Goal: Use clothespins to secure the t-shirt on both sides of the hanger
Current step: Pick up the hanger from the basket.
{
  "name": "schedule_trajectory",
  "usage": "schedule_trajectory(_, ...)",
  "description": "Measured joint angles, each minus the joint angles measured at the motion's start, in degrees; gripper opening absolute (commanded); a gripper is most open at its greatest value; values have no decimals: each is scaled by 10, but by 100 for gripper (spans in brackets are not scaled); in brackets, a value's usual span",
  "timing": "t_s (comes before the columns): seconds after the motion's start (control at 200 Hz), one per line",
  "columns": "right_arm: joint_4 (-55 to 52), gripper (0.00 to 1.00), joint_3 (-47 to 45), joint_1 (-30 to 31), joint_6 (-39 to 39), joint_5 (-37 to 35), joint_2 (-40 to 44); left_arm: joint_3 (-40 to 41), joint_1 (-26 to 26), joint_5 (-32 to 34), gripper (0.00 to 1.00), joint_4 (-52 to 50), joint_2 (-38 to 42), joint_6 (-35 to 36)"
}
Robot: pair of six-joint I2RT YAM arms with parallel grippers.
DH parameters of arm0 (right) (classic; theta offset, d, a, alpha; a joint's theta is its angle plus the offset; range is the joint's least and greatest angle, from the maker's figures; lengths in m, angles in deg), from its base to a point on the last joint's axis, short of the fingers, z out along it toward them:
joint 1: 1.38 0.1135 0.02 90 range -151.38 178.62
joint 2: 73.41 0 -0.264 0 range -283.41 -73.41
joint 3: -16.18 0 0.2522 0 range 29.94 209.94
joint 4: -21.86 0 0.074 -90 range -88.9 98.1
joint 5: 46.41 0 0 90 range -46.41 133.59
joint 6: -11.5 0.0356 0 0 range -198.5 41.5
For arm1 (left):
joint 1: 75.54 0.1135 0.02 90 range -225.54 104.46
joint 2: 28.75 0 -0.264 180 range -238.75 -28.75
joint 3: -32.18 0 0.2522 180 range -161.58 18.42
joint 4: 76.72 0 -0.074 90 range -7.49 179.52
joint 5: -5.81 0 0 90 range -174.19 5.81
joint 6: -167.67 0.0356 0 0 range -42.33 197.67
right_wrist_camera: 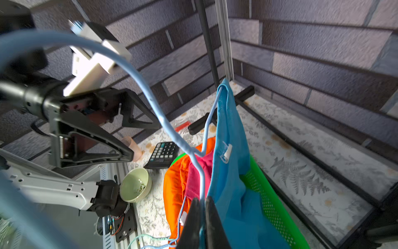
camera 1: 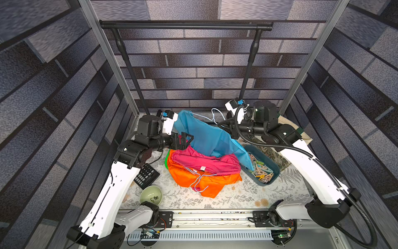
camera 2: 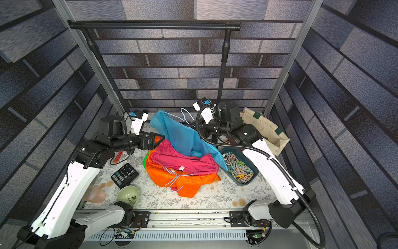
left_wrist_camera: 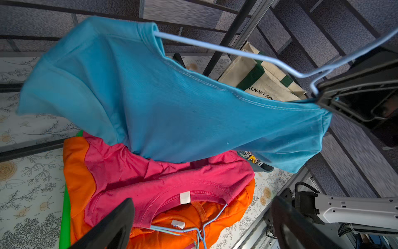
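Clothespins (camera 1: 261, 171) fill teal tub (camera 1: 268, 159); bowl (camera 1: 146, 192) holds flecks (camera 1: 155, 197)

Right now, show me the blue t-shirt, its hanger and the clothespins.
blue t-shirt (camera 1: 206, 138): a top view, middle of the fabric.
hanger (right_wrist_camera: 152, 101): right wrist view, its hook wire.
clothespins (camera 1: 261, 172): a top view, middle of the pile.

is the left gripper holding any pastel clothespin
No, the left gripper stands open and empty; the pastel clothespins lie in the dark teal tray.
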Motion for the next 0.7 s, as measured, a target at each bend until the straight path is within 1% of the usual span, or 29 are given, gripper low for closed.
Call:
schedule_trajectory(0.125,0,0,23,0,24,7,12,-27,-6,1,100,8,1,0)
schedule_trajectory(0.225,5,0,16,0,58,24,0,-32,-26,16,99,18,2,1)
schedule_trajectory(0.291,16,0,-3,0,85,36,-12,-32,-46,33,93,23,2,7)
schedule_trajectory(0.411,35,0,-49,0,129,54,-35,-33,-84,59,71,33,-3,24)
schedule_trajectory(0.466,39,0,-64,0,144,60,-41,-40,-99,73,69,34,-13,36)
schedule_trajectory(0.501,42,0,-71,0,153,64,-43,-45,-106,82,69,36,-21,41)
schedule_trajectory(0.526,44,0,-76,0,158,68,-43,-49,-110,86,72,38,-28,45)
schedule_trajectory(0.546,45,0,-78,0,163,71,-43,-52,-112,91,79,40,-33,49)
schedule_trajectory(0.571,48,0,-80,0,167,74,-43,-54,-114,95,91,44,-40,56)
schedule_trajectory(0.596,53,0,-81,0,171,76,-43,-55,-115,99,99,49,-46,57)
schedule_trajectory(0.696,71,0,-87,0,184,82,-39,-55,-124,123,100,67,-63,74)
